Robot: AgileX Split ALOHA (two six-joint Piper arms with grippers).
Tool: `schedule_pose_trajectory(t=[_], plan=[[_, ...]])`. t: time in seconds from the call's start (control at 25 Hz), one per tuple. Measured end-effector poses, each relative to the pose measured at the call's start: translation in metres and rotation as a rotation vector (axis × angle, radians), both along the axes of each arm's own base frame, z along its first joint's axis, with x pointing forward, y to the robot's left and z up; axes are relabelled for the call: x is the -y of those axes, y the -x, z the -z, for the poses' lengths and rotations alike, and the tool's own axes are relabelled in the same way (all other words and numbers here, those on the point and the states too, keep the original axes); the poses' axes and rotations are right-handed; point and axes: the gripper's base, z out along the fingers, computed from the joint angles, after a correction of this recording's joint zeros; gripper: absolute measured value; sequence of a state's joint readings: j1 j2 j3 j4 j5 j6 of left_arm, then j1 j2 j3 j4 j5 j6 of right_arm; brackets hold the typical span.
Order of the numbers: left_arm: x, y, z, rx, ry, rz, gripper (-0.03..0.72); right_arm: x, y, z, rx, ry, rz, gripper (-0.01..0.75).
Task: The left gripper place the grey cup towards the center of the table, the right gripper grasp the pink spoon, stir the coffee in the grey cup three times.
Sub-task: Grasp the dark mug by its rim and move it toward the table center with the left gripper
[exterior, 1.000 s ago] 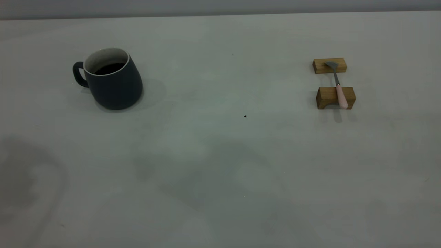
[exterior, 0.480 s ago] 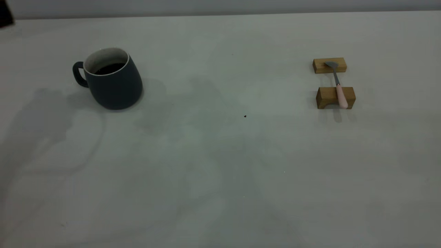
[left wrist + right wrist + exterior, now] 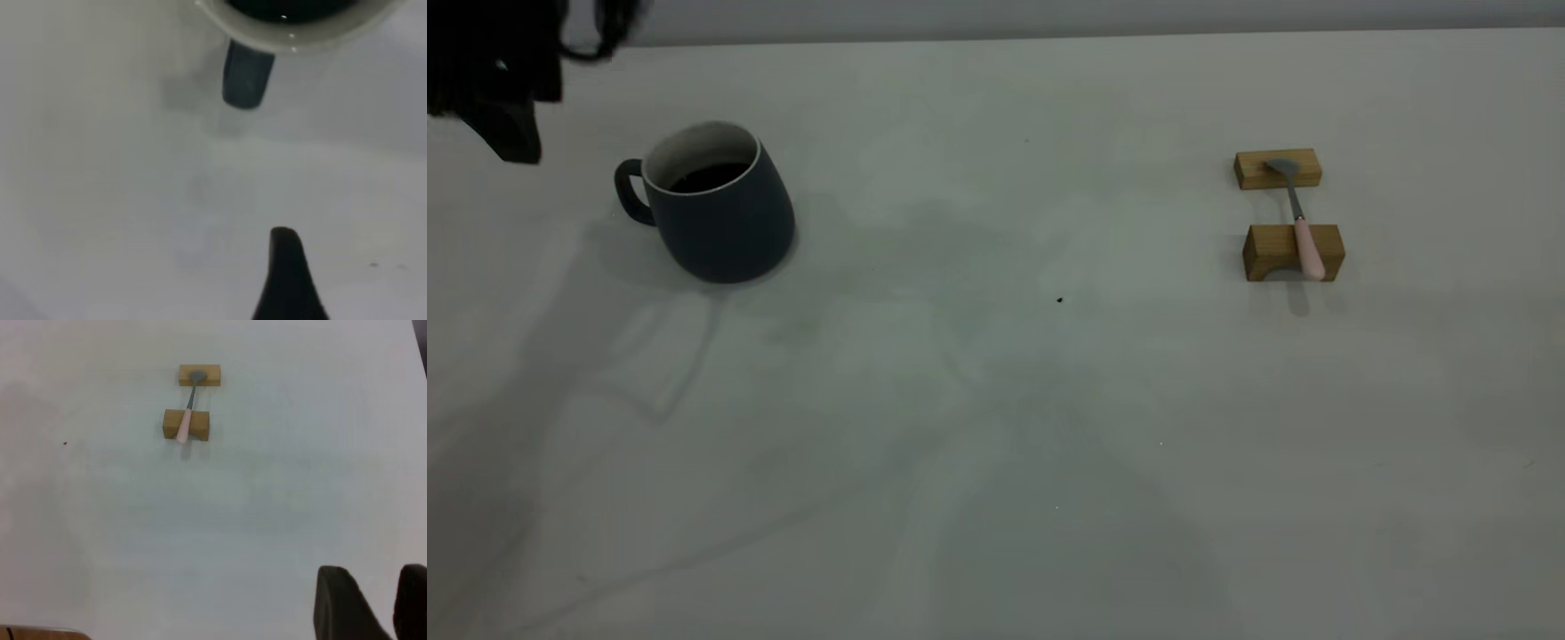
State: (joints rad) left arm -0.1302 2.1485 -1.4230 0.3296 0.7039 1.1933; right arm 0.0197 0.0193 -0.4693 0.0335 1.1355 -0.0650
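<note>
The grey cup (image 3: 716,213) stands upright at the table's (image 3: 996,400) left rear, its handle (image 3: 630,191) pointing left and dark coffee (image 3: 710,177) inside. My left gripper (image 3: 511,133) hangs at the far left edge, up and to the left of the handle and apart from it. In the left wrist view the handle (image 3: 248,77) lies ahead of one finger (image 3: 287,280), and the jaws are open around nothing. The pink spoon (image 3: 1303,233) rests across two wooden blocks (image 3: 1292,252) at the right. The right gripper (image 3: 375,587) is outside the exterior view, well back from the spoon (image 3: 185,420), open by a narrow gap.
The far wooden block (image 3: 1276,169) carries the spoon's bowl and the near one its handle. A tiny dark speck (image 3: 1059,300) marks the table's middle. The table's far edge (image 3: 996,36) runs along the top of the exterior view.
My left gripper has come into the exterior view at the top left and descended towards the cup's handle. Arm shadows have swept across the table. Cup and spoon have not moved.
</note>
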Motion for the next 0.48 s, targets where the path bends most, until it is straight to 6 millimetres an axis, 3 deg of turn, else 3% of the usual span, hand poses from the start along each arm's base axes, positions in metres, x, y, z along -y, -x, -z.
schedule_pose_trajectory(t=[0.48], plan=[[0.005, -0.013, 0.039, 0.042, 0.020, 0.153, 0.586, 0.000, 0.000, 0.000, 0.000, 0.000, 0.000, 0.238]])
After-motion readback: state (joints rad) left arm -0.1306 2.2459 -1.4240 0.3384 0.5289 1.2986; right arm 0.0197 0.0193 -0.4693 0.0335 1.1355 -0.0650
